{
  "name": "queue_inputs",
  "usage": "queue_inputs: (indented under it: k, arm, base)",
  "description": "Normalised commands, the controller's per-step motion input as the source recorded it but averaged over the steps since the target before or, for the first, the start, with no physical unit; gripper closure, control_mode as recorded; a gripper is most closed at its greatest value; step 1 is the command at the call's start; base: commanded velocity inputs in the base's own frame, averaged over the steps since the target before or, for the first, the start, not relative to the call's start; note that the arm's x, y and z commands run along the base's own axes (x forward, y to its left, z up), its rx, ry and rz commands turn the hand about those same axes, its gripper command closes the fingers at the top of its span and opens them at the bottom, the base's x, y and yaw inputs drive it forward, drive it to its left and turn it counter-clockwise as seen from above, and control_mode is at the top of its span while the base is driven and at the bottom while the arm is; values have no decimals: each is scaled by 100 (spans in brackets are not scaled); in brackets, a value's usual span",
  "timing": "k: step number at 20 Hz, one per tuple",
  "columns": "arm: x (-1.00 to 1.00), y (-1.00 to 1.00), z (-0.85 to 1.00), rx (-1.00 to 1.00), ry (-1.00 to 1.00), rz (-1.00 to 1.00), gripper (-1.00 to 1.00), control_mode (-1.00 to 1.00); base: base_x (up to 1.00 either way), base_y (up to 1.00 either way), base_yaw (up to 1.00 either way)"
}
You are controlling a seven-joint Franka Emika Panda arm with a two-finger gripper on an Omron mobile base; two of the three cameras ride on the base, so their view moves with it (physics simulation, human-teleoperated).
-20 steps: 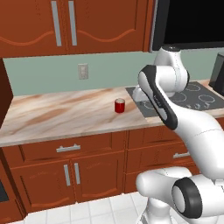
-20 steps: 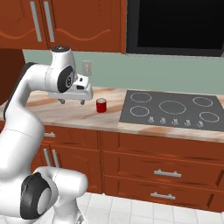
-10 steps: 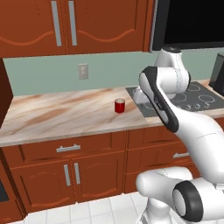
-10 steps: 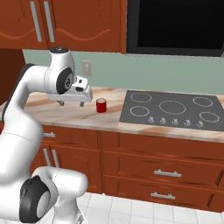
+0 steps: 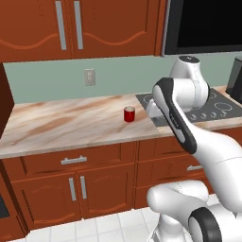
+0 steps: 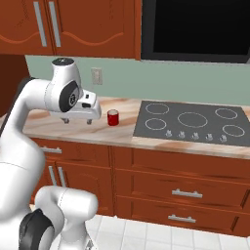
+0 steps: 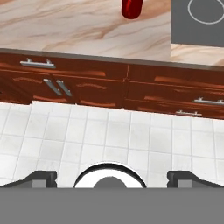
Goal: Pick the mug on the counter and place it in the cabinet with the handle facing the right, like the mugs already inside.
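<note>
The small red mug (image 5: 129, 114) (image 6: 113, 117) stands upright on the marbled counter (image 5: 66, 126) (image 6: 122, 135), just left of the cooktop. In the hand view the mug (image 7: 132, 8) is cut off by the top edge, and the counter (image 7: 65, 26) lies below it. My gripper (image 6: 77, 120) hangs pointing down at the counter's front edge, short of the mug and to its left in the right base view. Its jaws are open and hold nothing, and the tips of the gripper (image 7: 113, 177) stand wide apart over the floor. The cabinet is in view.
A black cooktop (image 5: 210, 105) (image 6: 195, 122) (image 7: 197, 22) sits right of the mug under a dark microwave (image 6: 195, 29). Wavy-panelled upper cabinets (image 5: 71, 28) hang above. Drawers with silver handles (image 7: 87, 83) front the counter, above the tiled floor (image 7: 109, 135). A plain wooden panel (image 5: 4, 99) rises at the counter's left end.
The arm has shifted only very slightly. The mug has stayed in place and the jaws remain open.
</note>
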Motion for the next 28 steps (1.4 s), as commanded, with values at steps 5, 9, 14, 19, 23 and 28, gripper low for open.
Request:
queue_inputs:
  k: [5, 9, 14, 19, 23, 28]
  arm:
    - [2, 0, -5, 0, 0, 0, -100, -100]
    - [17, 0, -3, 0, 0, -1, -100, -100]
    - [14, 0, -11, 0, 0, 0, -100, -100]
    - [3, 0, -16, 0, -1, 0, -100, -100]
    - [3, 0, -16, 0, -2, 0, -100, -100]
    - [17, 0, -12, 0, 0, 0, -100, -100]
  base:
    - [0, 0, 0]
    - [0, 0, 0]
    - [0, 0, 0]
    - [0, 0, 0]
    - [0, 0, 0]
    - [0, 0, 0]
